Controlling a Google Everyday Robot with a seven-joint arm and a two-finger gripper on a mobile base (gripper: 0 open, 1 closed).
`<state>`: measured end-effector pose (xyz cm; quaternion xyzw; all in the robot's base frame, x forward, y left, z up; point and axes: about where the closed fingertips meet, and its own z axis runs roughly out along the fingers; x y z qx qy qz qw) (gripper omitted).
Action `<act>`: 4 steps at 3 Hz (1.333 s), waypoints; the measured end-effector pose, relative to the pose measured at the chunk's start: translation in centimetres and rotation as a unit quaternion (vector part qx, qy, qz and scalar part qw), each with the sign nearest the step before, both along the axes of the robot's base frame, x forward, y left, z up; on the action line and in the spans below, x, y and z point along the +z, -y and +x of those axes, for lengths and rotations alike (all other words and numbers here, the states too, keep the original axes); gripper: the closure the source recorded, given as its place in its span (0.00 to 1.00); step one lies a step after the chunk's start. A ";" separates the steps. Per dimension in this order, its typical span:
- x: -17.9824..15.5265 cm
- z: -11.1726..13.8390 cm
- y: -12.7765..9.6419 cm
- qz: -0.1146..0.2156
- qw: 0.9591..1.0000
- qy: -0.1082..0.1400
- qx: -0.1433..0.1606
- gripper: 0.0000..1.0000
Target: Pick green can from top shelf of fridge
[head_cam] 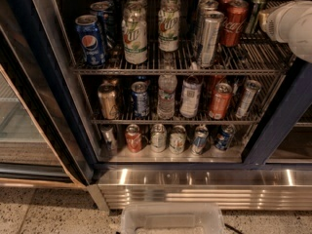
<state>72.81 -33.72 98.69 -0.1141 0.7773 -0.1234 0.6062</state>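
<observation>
The fridge (282,116) stands open, with a dark blue frame and a ribbed steel base. The green can (255,8) is slim and dark with a silver top. It stands upright at the far right of the top shelf (170,65), behind and to the right of a red Coca-Cola can (234,16). My white arm reaches in from the right edge. The gripper (266,19) at its end is right beside the green can, on its right side. Its tip is largely hidden by the arm's white casing.
A Pepsi can (91,40), two pale green-label bottles (134,33), and a tall silver can (209,33) share the top shelf. Two lower racks hold more cans and bottles. The open glass door (29,106) is at left. A clear plastic bin (170,218) sits on the floor below.
</observation>
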 end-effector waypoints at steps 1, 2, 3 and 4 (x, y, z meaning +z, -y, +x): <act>0.0 0.0 0.0 0.000 1.000 0.000 0.000 0.86; 0.0 0.0 0.0 0.000 1.000 0.000 0.000 0.90; 0.0 0.0 0.0 0.000 1.000 0.000 0.000 1.00; 0.0 0.0 0.0 0.000 1.000 0.000 0.000 0.97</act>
